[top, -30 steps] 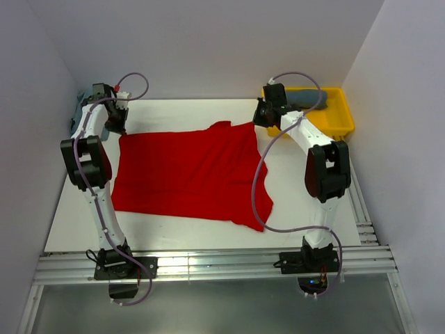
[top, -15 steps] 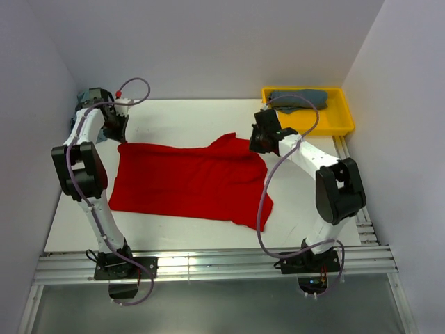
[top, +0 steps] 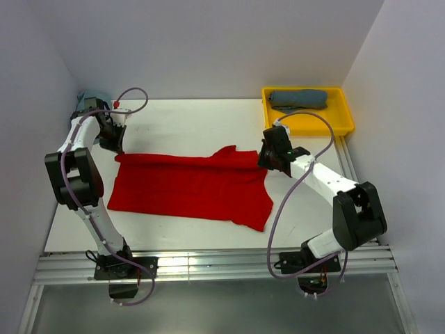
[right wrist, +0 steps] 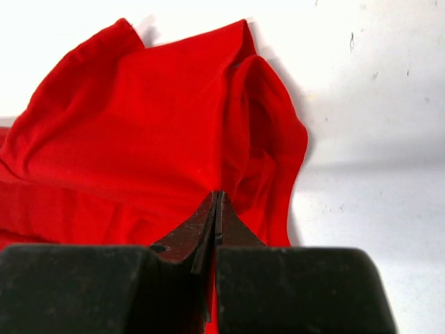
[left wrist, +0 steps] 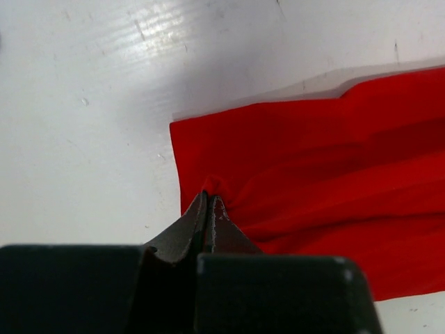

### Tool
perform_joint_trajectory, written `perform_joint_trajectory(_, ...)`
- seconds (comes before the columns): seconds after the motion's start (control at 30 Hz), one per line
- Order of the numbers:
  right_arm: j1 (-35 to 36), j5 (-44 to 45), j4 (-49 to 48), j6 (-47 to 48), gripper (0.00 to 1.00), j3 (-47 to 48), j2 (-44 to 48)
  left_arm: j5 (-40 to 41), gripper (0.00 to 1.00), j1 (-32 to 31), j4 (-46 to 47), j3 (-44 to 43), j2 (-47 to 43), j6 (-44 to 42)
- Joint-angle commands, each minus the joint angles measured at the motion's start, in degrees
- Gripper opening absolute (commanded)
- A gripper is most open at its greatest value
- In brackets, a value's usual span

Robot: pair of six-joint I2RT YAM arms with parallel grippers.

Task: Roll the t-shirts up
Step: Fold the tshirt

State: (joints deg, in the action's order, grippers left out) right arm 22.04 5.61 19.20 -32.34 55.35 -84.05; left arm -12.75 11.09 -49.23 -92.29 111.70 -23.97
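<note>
Top external, yellow bin (top: pixel 321 121), slate-blue t-shirt (top: pixel 299 99) inside, red t-shirt (top: pixel 188 188) outside

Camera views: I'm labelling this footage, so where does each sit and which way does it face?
Top external: above, behind the robot, looking down on table, red t-shirt, left arm, right arm.
Left wrist: along the left claw, shut on the shirt's edge.
Right wrist: along the right claw, shut on bunched cloth.
Shared: the red t-shirt.

Matt red cloth t-shirt (top: pixel 191 188) on a smooth, faintly glossy table (top: pixel 188 122).
</note>
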Motion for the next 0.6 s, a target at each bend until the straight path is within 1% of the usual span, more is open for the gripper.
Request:
perform_joint_trajectory(0.0, 0.1, 1.6, -2.3, -1.0, 0.00, -2.4, 3.7, -1.4, 0.00, 0.7, -0.7, 1.5, -4.0, -2.3)
perform_joint_trajectory(0.4, 2.8, 1.3, -3.9, -3.0, 0.00, -7.5, 4.8, -1.2, 0.00, 0.9, 0.6, 7.6, -6.1, -3.4)
perform_joint_trajectory(0.5, 3.6, 1.2, -4.6, -3.4, 0.00, -8.5, 4.4, -0.8, 0.06, 0.9, 1.5, 9.8, -6.7, -3.6)
perform_joint_trajectory(0.53, 4.0, 1.0, -4.7, -3.6, 0.00, -8.8, 4.3, -0.8, 0.11, 0.9, 2.0, 10.2, -7.0, -3.8)
perform_joint_trajectory(0.57, 4.1, 1.1, -4.8, -3.7, 0.00, -9.2, 4.2, -0.7, 0.13, 0.9, 2.3, 10.6, -7.1, -3.7)
